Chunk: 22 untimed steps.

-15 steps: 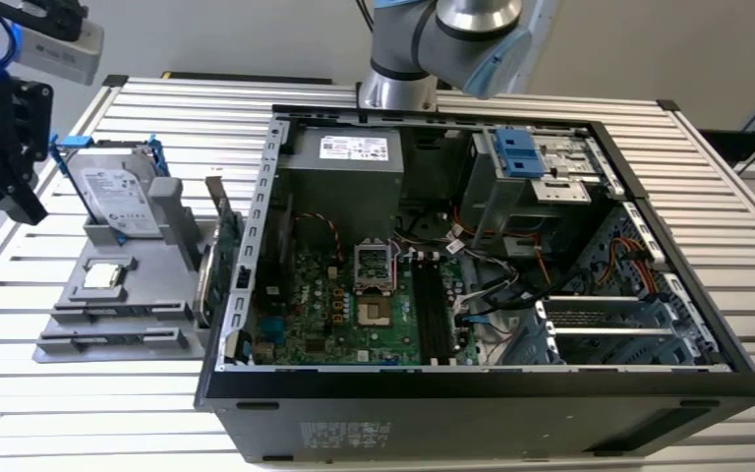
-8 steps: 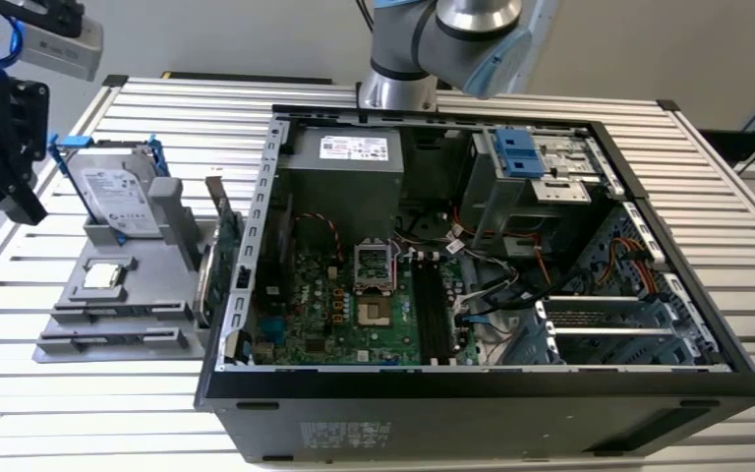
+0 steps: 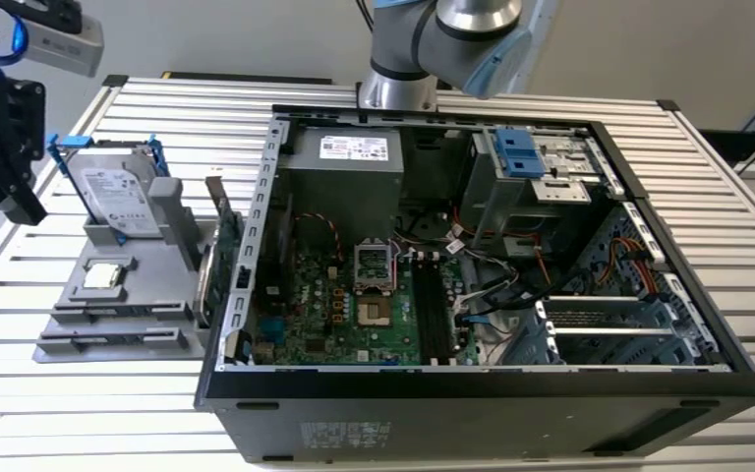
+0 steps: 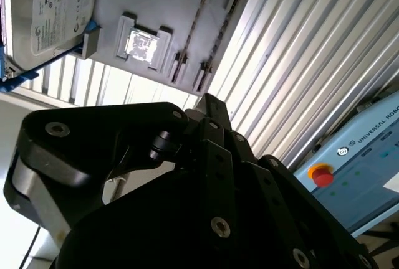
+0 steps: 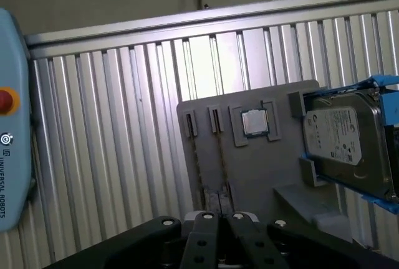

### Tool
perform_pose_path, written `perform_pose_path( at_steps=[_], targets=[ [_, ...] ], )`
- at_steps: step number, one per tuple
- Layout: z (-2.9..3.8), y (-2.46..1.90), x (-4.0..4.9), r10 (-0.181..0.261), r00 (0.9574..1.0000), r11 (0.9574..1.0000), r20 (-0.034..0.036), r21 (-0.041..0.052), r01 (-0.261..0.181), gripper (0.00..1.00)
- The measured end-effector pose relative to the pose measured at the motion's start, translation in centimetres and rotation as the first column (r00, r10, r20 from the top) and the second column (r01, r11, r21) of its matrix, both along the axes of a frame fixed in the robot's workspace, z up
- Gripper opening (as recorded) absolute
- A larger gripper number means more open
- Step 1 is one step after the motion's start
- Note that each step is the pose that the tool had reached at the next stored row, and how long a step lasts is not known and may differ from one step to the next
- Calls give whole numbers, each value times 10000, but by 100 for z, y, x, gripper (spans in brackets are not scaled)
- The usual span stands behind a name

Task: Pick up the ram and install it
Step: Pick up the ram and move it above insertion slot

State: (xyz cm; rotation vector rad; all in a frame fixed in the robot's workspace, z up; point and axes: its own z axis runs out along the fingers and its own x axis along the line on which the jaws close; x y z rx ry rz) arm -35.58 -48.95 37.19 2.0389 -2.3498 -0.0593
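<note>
The ram is in view. My gripper (image 3: pixel 20 205) hangs above the table at the exterior view's left, beside the grey parts holder (image 3: pixel 115 295) and away from the open computer case (image 3: pixel 483 393). In both wrist views the black fingers come together at their tips (image 5: pixel 219 215) (image 4: pixel 211 102), shut, with nothing visible between them. Below them lie the holder's two long narrow slots (image 5: pixel 202 157), which each hold a thin ram stick. The motherboard (image 3: pixel 351 315) lies inside the case, with its dark memory slots (image 3: pixel 433 305) beside the processor socket.
The holder also carries a silver hard drive in a blue frame (image 3: pixel 118 192), a small processor chip (image 5: pixel 254 122) and an upright green card (image 3: pixel 227 251). The ribbed metal table (image 5: pixel 112 126) stretches around it. A pale blue pendant with a red button (image 4: pixel 321 174) lies by the table's edge.
</note>
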Motion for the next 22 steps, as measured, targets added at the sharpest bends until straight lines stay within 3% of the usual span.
perform_pose_path(
  at_steps=[4,22],
  targets=[
    [0,0,0,200,9998,9998,0,0,-200,0],
    [0,0,0,206,9998,9998,31,-1,-206,0]
  ],
)
